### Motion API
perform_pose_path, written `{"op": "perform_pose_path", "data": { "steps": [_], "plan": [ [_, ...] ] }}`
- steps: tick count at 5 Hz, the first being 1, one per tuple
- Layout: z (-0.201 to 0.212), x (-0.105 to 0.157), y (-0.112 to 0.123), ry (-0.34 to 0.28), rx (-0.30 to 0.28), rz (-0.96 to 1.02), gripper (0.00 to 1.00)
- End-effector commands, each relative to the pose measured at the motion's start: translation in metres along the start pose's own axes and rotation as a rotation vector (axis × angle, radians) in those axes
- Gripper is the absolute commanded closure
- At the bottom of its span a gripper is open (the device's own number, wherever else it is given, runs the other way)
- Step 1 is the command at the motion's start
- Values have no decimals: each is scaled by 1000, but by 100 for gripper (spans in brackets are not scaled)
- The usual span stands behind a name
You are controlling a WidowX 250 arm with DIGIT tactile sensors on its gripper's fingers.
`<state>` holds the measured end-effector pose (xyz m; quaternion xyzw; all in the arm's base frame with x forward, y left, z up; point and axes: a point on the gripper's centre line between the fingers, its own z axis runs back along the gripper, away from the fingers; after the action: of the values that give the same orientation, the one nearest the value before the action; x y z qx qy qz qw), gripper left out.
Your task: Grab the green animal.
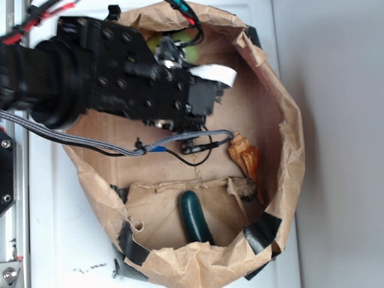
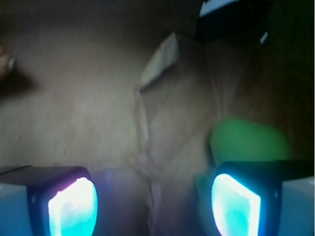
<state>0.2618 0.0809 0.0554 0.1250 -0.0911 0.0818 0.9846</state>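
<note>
The green animal (image 1: 189, 49) is a lime-green plush lying at the far end of the paper-lined bin, mostly covered by my arm in the exterior view. In the wrist view the green animal (image 2: 248, 140) is a blurred green blob on the brown paper floor, just beyond my right finger and off to the right of the gap. My gripper (image 2: 155, 196) is open, with only bare paper between its glowing cyan pads (image 2: 74, 204). From outside, the gripper (image 1: 170, 60) points down into the bin beside the toy, with its fingertips hidden.
The crumpled brown paper wall (image 1: 288, 120) rings the bin, taped with black strips (image 1: 261, 234). An orange-brown seashell (image 1: 246, 155) lies at the right. A dark green oblong object (image 1: 195, 216) sits in the near pocket. Cables (image 1: 180, 141) hang across the middle.
</note>
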Motion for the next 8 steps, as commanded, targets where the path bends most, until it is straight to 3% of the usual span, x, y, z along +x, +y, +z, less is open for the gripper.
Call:
{"op": "perform_pose_path", "data": {
  "steps": [1,3,6,8],
  "plan": [
    [23,5,34,-51,15,56,0],
    [1,15,35,-77,59,77,0],
    [-30,3,20,-205,39,-44,0],
    [-22,4,22,-214,14,-65,0]
  ]
}}
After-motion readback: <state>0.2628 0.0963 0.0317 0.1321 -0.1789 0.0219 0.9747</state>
